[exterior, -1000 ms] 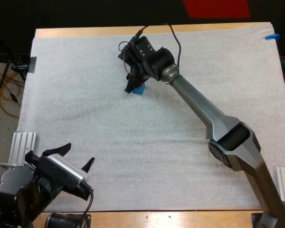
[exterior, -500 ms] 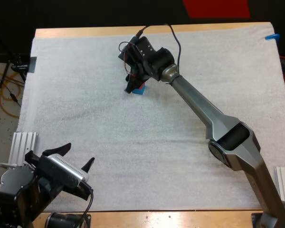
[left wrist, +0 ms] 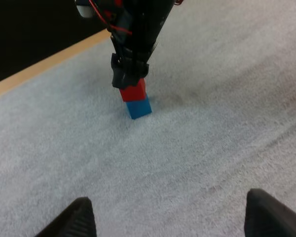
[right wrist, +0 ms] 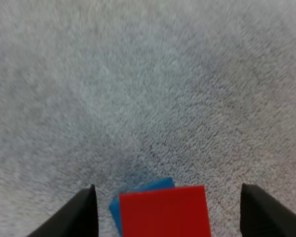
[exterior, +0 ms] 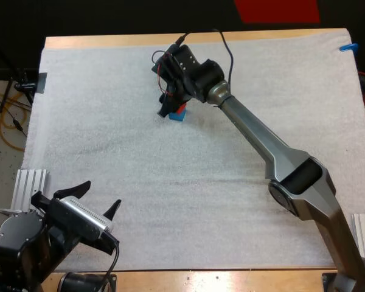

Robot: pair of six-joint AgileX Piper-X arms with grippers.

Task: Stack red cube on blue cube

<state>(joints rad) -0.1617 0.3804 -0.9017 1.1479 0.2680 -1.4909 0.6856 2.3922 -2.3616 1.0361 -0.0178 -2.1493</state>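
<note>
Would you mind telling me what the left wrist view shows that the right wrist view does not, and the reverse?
Left wrist view: the stack from the side, red cube on blue cube, the right gripper just above it, the table's wooden edge, and the left gripper open. Right wrist view: the red cube's top face from above, a blue corner peeking out beneath, the right gripper's own fingers apart, clear of it on both sides. Shared: both cubes and the white mat.
</note>
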